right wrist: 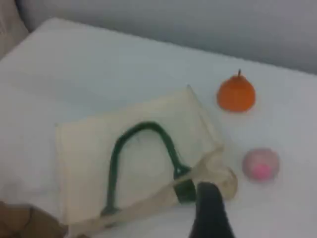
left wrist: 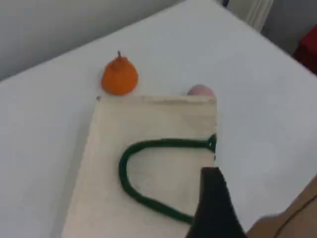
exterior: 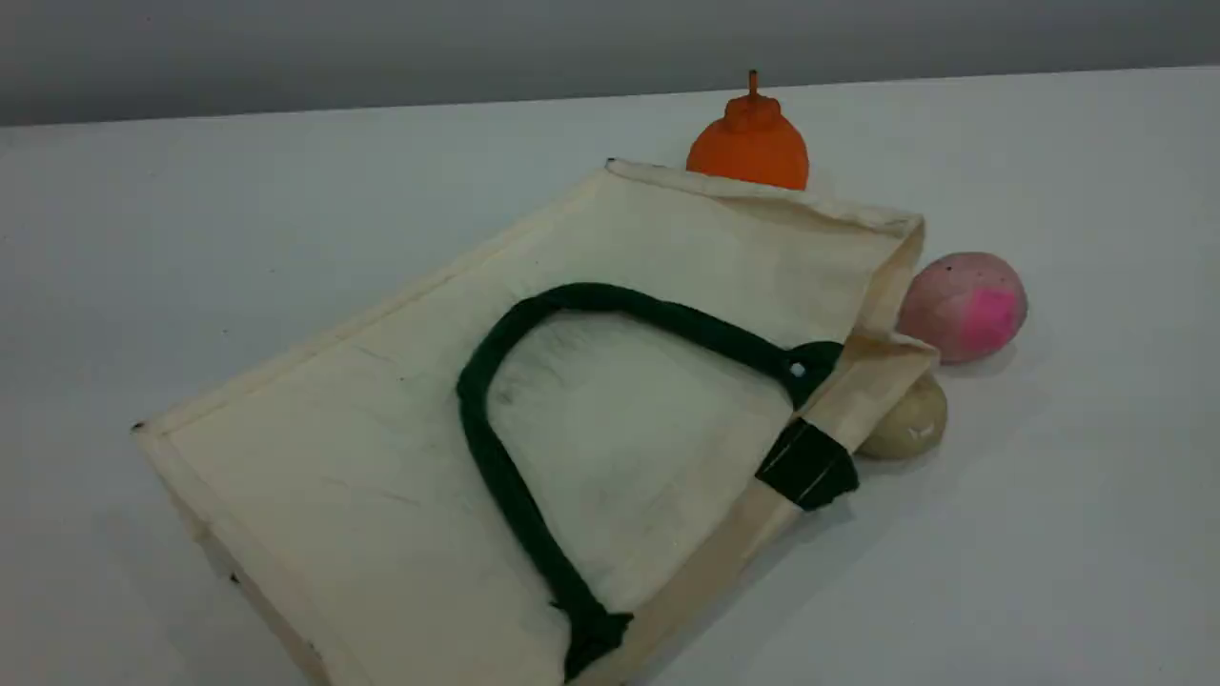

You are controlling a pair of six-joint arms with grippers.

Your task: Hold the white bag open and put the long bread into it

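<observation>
The white bag (exterior: pixel 315 448) lies flat on the table, its mouth toward the right and only slightly parted. One dark green handle (exterior: pixel 474 419) is folded back over the canvas. A pale beige rounded food (exterior: pixel 910 419) pokes out from under the mouth's rim. Only its end shows, so I cannot tell whether it is the long bread. Neither arm appears in the scene view. The left gripper's dark fingertip (left wrist: pixel 213 198) hangs high, short of the bag (left wrist: pixel 148 124). The right gripper's fingertip (right wrist: pixel 208 208) hovers short of the bag (right wrist: pixel 89 158) too. Nothing is held by either.
An orange fruit with a stem (exterior: pixel 750 143) stands just behind the bag's far corner. A round pink bun (exterior: pixel 963 305) sits right of the mouth, close to the beige food. Bare white table stretches to the right, left and back.
</observation>
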